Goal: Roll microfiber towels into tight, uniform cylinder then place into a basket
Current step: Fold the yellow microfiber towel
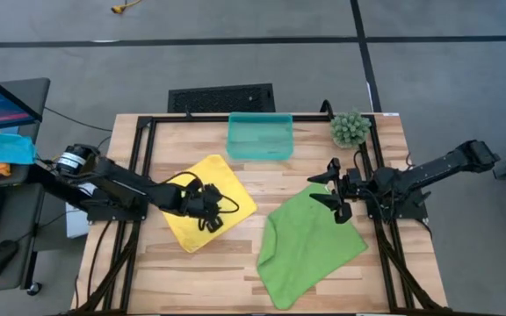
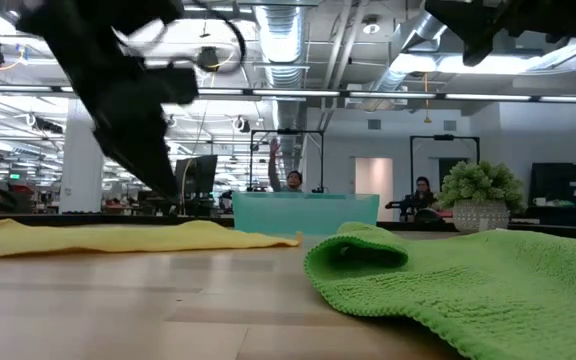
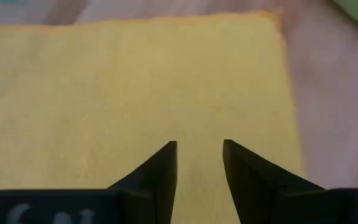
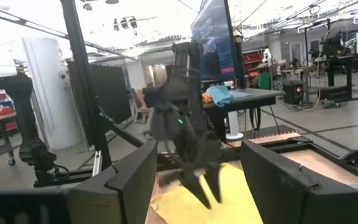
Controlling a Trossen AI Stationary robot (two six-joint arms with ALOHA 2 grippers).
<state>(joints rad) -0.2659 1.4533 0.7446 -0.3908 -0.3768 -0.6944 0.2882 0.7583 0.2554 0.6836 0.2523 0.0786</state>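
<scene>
We see a pale wooden plank counter (image 1: pixel 235 263) framed by black rails. The larger cloth on it is a lime-green microfiber towel (image 1: pixel 308 244), nubbly and looped in texture, lying rumpled toward the right side with one edge curled over into a soft fold in the low view. To its left lies the smaller bright yellow microfiber towel (image 1: pixel 202 180), fine-napped and spread nearly flat as a tilted square. Behind them, near the far edge, stands the translucent teal-green rectangular plastic basket (image 1: pixel 259 136) with low walls, holding neither towel. A small green potted plant (image 1: pixel 350 128) sits at the far right corner.

The left arm reaches low across the counter, its end effector (image 1: pixel 211 211) poised over the yellow towel, dark tapered fingers (image 3: pixel 157 174) parted by a narrow gap with only cloth showing between them. The right arm stretches in from the right, its end effector (image 1: pixel 334 189) held above the green towel's far corner, fingers spread wide and holding nothing.
</scene>
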